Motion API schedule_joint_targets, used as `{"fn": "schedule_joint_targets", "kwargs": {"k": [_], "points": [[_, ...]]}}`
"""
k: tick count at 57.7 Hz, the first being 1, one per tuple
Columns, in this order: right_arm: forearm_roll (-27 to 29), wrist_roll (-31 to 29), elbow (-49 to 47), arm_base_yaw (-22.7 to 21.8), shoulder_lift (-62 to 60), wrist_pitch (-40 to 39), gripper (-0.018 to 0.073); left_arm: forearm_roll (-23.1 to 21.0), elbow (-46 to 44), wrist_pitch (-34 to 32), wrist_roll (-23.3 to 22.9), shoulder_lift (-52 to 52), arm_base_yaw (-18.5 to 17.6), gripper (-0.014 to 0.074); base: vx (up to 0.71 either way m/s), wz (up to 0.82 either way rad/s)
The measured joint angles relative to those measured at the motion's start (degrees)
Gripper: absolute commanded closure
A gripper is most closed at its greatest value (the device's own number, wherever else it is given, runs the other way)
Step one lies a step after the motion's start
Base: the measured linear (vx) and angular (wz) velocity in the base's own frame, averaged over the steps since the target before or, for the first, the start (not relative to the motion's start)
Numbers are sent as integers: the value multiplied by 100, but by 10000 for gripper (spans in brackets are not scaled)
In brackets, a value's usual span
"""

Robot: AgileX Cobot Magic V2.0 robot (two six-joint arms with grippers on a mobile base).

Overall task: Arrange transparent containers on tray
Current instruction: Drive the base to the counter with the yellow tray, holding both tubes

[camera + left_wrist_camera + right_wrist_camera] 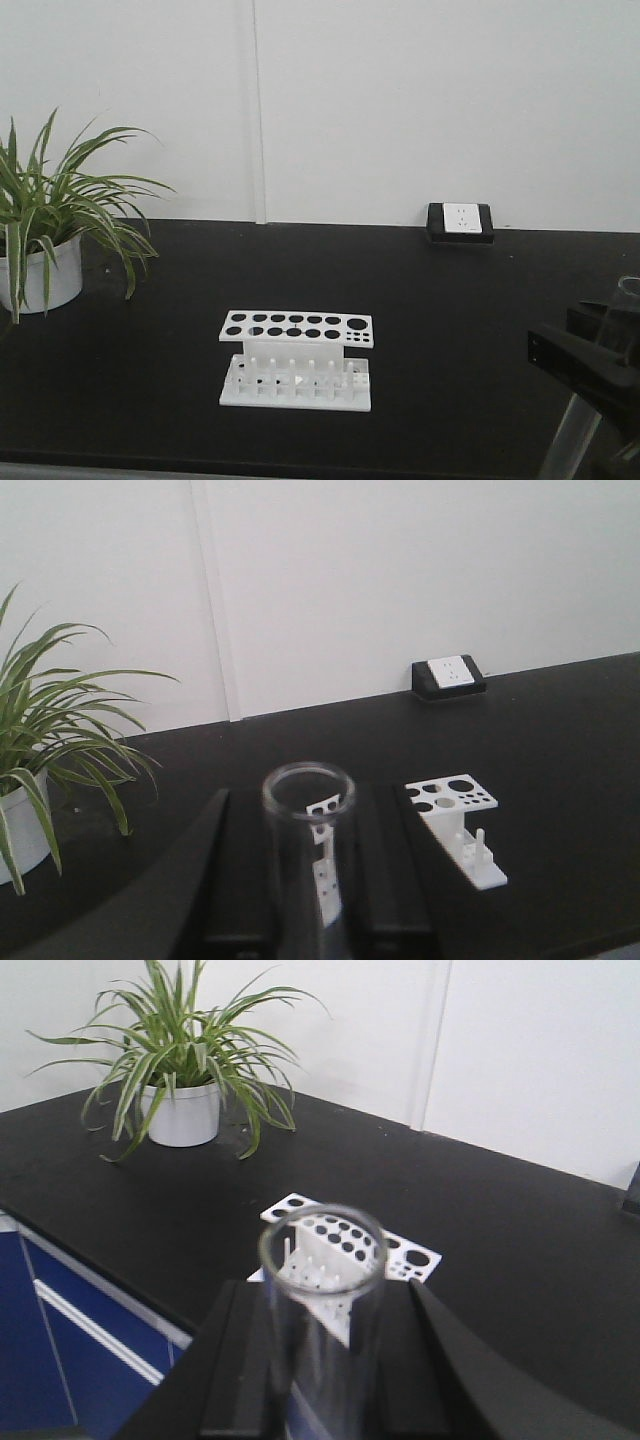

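- My left gripper is clamping one test tube upright, rim up, for a steady carry.
- My right gripper is pinching a second test tube likewise.
- The white rack is standing back from the worktop's front edge; the tray is showing nowhere.

One test tube and the other test tube run off the bottom edge. The plant is cut off at the left.

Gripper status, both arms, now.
Left gripper: closed on a test tube.
Right gripper: closed on another test tube.
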Motion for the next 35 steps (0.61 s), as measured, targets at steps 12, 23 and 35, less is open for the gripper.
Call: {"fn": "schedule_joint_targets", "kwargs": {"k": [12, 23, 35], "points": [[0, 0, 0, 0, 0, 0, 571, 0, 0, 0, 0, 0, 0, 422, -32, 4], [0, 0, 0, 0, 0, 0, 571, 0, 0, 0, 0, 0, 0, 422, -34, 5], [0, 0, 0, 0, 0, 0, 571, 0, 0, 0, 0, 0, 0, 422, -36, 5]]}}
